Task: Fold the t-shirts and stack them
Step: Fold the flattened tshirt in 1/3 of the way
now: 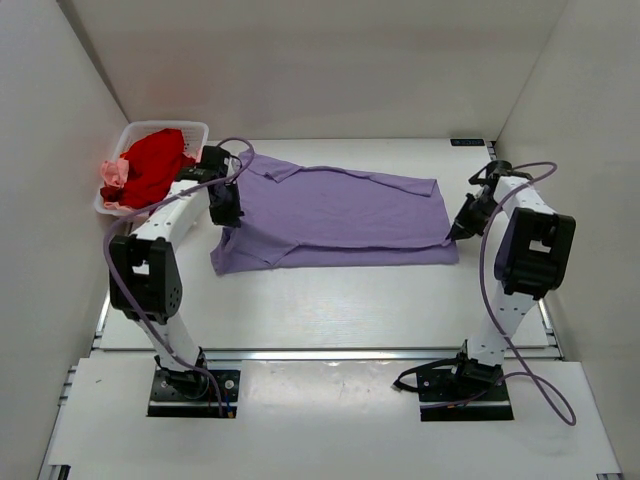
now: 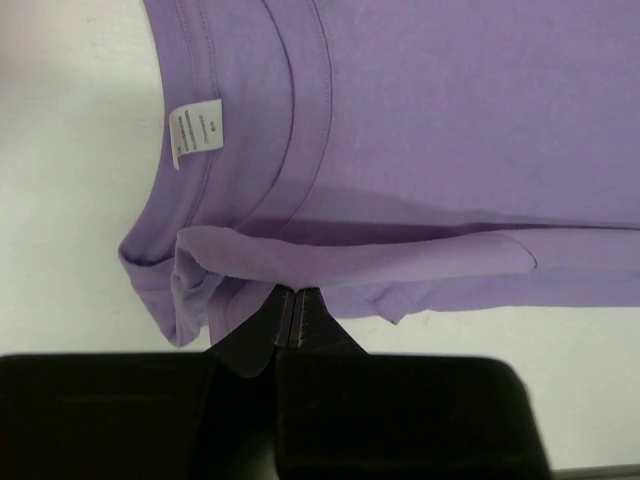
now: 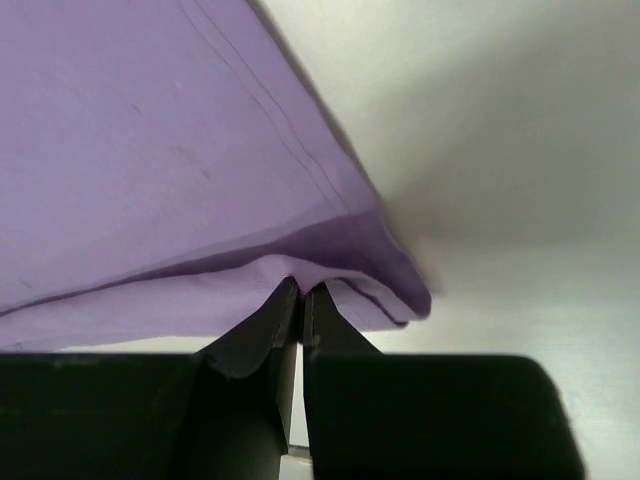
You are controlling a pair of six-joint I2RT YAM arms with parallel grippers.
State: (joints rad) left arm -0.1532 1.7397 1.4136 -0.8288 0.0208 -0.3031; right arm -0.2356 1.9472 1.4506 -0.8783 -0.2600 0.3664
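Lavender cotton short-sleeved t-shirt (image 1: 340,215) lies spread flat across the middle of the white table (image 1: 330,300). Its neck points to 9 o'clock and its hem to 3 o'clock. One sleeve pokes out at the 11 o'clock corner, and along the 12 o'clock edge I can see a lengthwise fold ridge.

My left gripper (image 2: 298,292) is at the shirt's 9 o'clock end. On its wrist feed the two black fingers are pressed together with only a hairline slit between them. A rolled lip of lavender cloth is pinched at their tips, just on the near side of the ribbed collar (image 2: 300,120). The small white care label (image 2: 195,130) shows inside the neck, at 11 o'clock from the fingertips.

My right gripper (image 3: 300,288) sits at the shirt's 4 o'clock corner. Its fingers are likewise closed down to a thin gap and grip a bunched edge of the hem. The stitched hem line runs away from them toward 11 o'clock on that feed.

At 10 o'clock on the table stands a white plastic slatted basket (image 1: 190,128). A bright red t-shirt (image 1: 152,160) is heaped inside it, and a pale pink t-shirt (image 1: 113,175) spills over its 9 o'clock rim. Both are crumpled and lie well apart from the lavender one.
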